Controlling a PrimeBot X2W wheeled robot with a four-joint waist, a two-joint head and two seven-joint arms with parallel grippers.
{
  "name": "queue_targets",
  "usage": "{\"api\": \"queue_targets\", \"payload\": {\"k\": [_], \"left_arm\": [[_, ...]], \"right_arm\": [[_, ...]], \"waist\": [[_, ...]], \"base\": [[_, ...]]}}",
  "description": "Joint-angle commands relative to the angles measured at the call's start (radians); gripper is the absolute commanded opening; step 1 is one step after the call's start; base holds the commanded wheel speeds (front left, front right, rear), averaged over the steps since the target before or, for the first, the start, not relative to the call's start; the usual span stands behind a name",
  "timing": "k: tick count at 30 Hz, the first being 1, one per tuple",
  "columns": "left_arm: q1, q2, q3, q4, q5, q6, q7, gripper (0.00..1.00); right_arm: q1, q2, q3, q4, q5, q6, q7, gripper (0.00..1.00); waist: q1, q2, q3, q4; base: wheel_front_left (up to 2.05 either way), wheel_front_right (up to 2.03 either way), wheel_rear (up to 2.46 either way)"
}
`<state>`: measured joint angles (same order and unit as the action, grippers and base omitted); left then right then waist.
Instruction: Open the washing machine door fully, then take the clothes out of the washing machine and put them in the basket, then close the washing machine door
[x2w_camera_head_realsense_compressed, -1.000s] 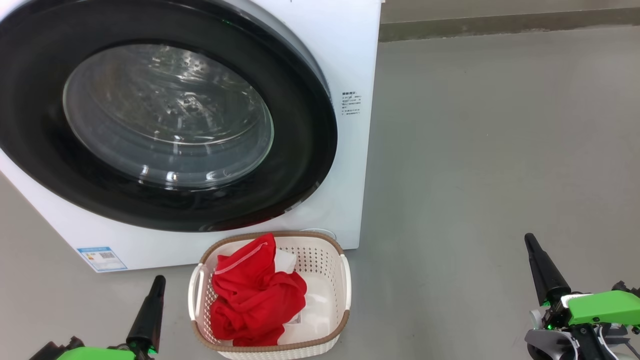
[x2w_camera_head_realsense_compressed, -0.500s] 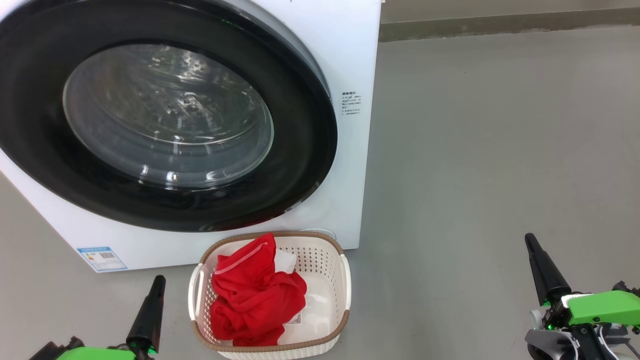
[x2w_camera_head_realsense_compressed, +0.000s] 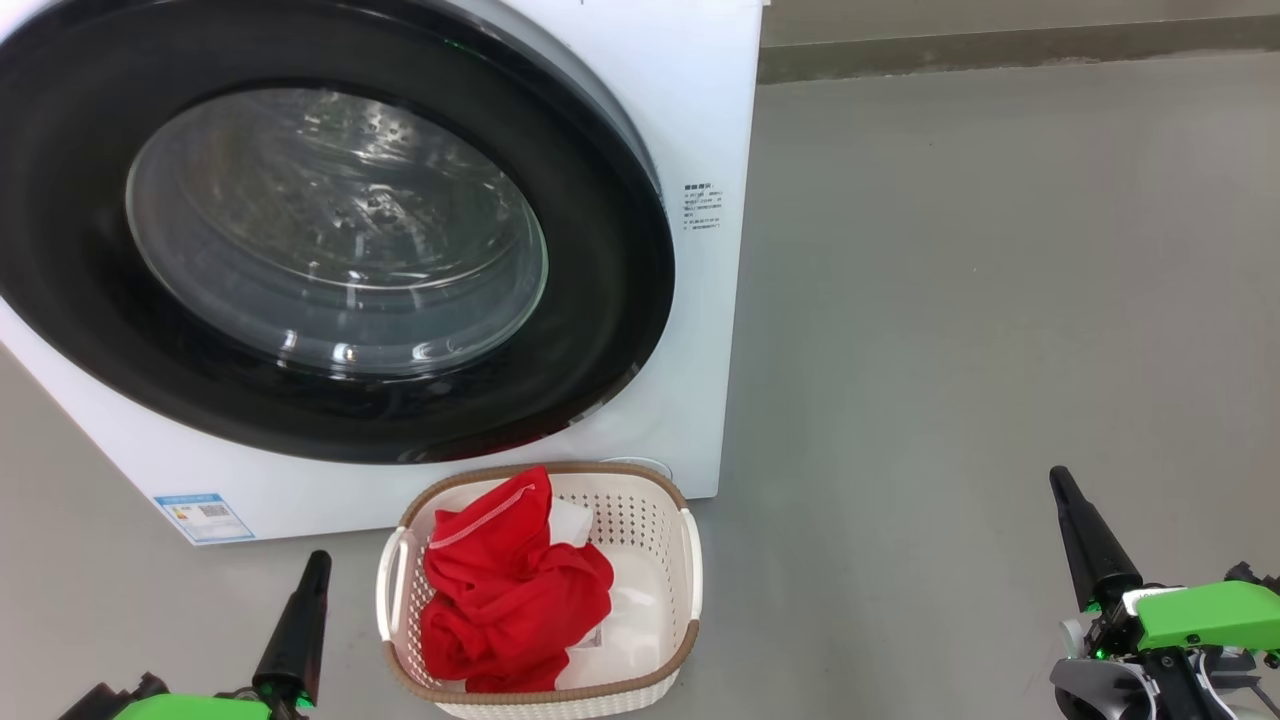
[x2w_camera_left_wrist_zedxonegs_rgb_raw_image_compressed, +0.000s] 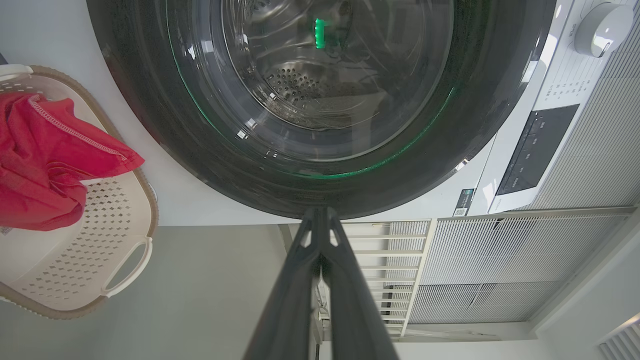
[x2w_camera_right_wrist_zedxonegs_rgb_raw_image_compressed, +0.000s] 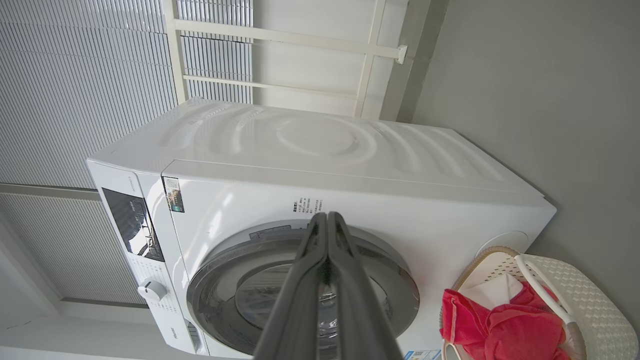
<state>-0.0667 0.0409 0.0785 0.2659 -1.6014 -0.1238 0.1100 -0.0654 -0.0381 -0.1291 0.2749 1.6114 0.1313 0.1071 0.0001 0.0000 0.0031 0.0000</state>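
Left claw (x2w_camera_head_realsense_compressed: 316, 562) and right claw (x2w_camera_head_realsense_compressed: 1058, 480) are pinched shut, empty; basket (x2w_camera_head_realsense_compressed: 690, 575) with clothes (x2w_camera_head_realsense_compressed: 510, 600) sits just right of the left claw; door (x2w_camera_head_realsense_compressed: 620, 300) closed.

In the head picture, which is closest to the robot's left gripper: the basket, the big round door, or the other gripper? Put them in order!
1. The basket, on the floor just right of the left gripper.
2. The washing machine door, ahead and above it.
3. The right gripper, far across on the right.
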Motion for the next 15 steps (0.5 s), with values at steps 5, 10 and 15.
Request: {"api": "queue_targets", "payload": {"k": [5,10,15], "left_arm": [[-0.041,0.009,0.036,-0.021,-0.006,-0.007,0.004,0.0],[-0.041,0.009,0.036,-0.021,-0.006,-0.007,0.004,0.0],[-0.041,0.009,0.036,-0.021,-0.006,-0.007,0.004,0.0]], "right_arm": [[-0.042,-0.013,0.015,-0.03,-0.003,-0.001,0.006,0.0],[-0.042,-0.013,0.015,-0.03,-0.003,-0.001,0.006,0.0],[-0.042,-0.013,0.015,-0.03,-0.003,-0.001,0.006,0.0]], "waist": [[0.0,0.0,0.0,0.0],[0.0,0.0,0.0,0.0],[0.0,0.0,0.0,0.0]], "base": [[0.0,0.0,0.0],[0.0,0.0,0.0],[0.0,0.0,0.0]]}}
